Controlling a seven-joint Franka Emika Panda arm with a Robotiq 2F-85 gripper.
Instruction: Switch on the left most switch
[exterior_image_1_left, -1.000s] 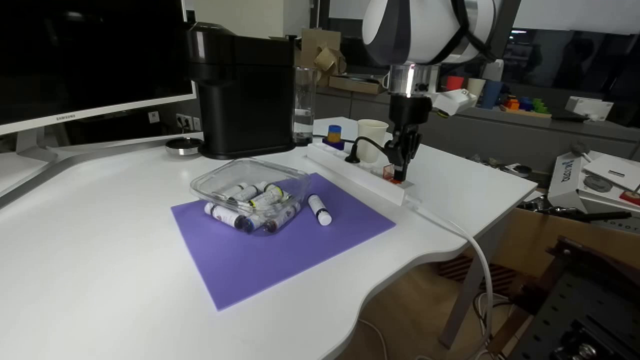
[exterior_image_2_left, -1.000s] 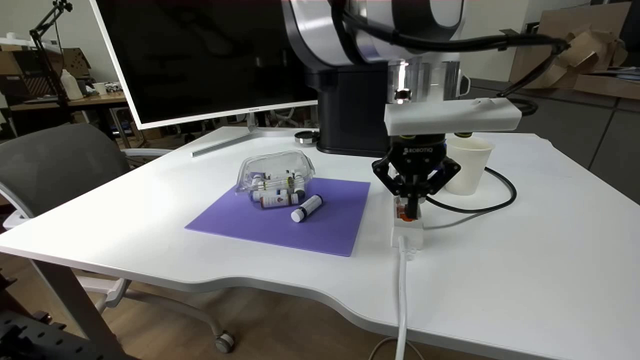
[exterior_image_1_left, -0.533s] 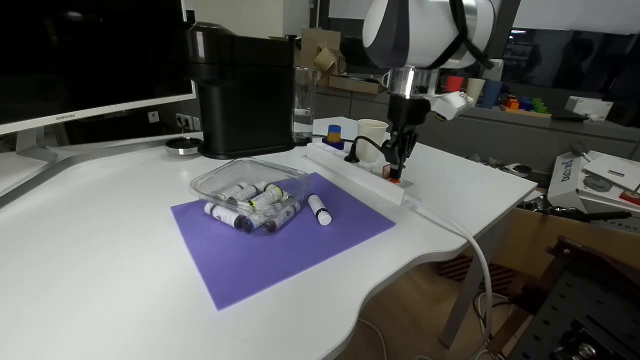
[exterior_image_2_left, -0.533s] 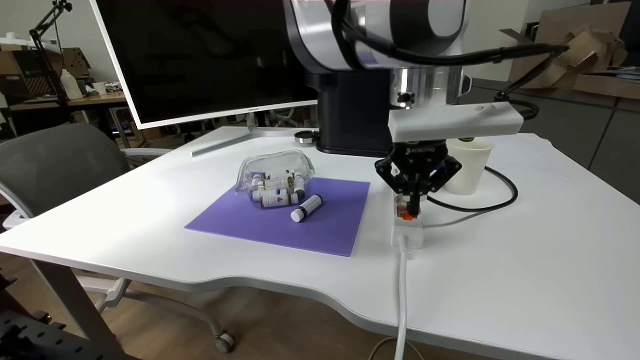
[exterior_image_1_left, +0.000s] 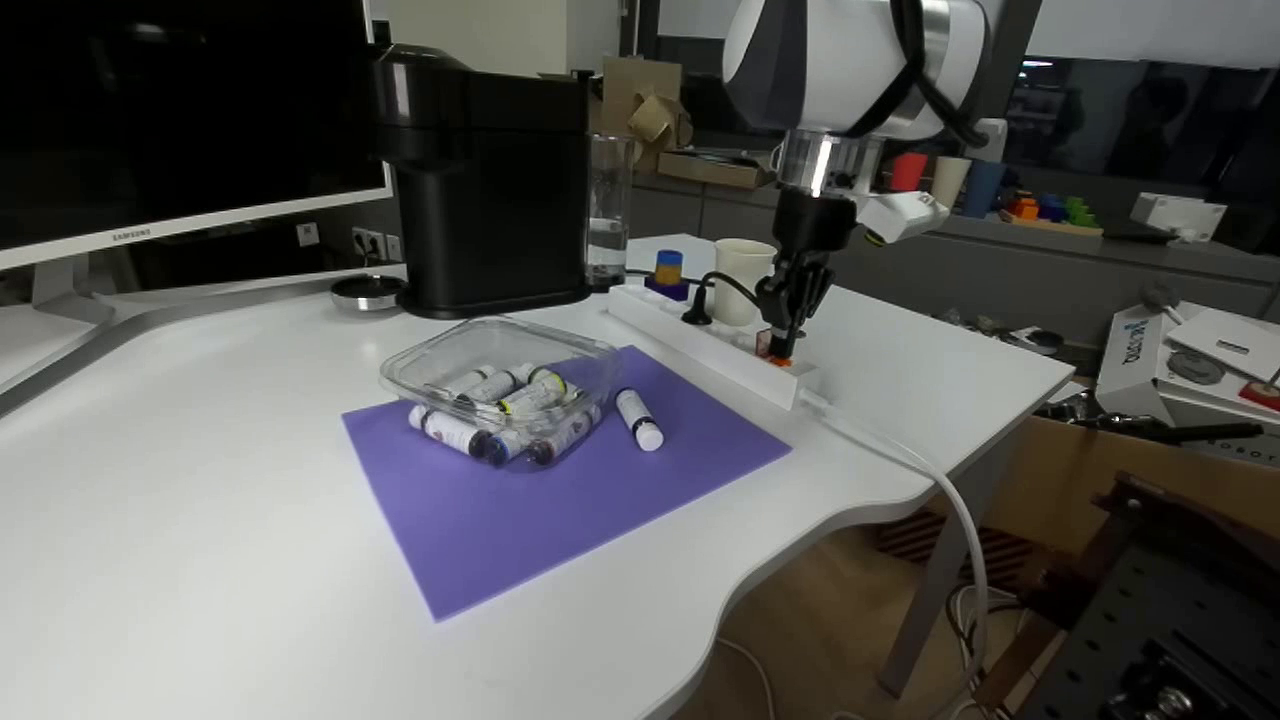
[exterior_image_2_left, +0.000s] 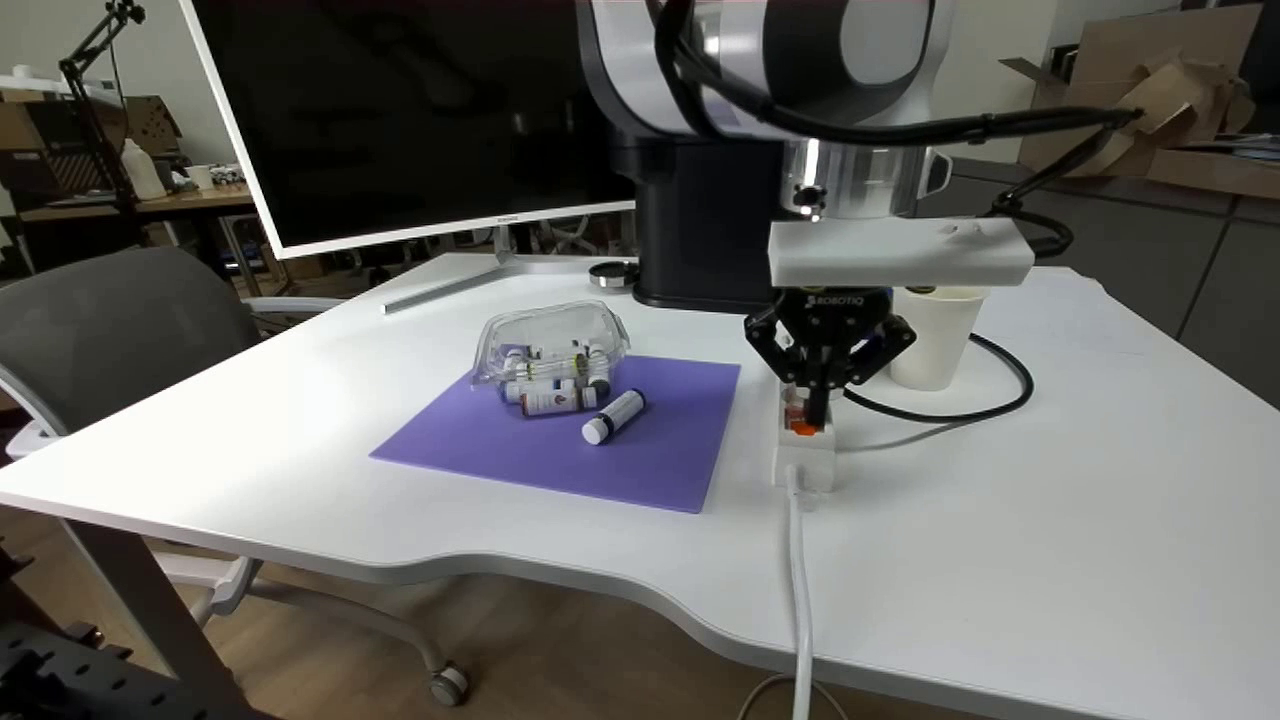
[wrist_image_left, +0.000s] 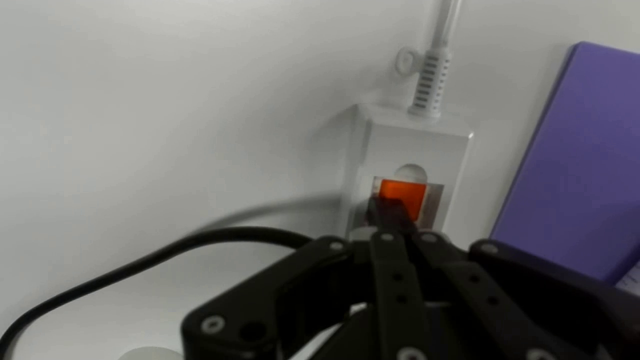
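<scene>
Our gripper (exterior_image_2_left: 817, 418), fingers drawn together and holding nothing we can see, has just edged sideways with the orange leftmost switch (wrist_image_left: 407, 194) right under its tips, and the white power strip (wrist_image_left: 417, 147) has slid along toward the purple sheet (exterior_image_2_left: 640, 470), so we judge our push may be shifting it rather than switching.
</scene>
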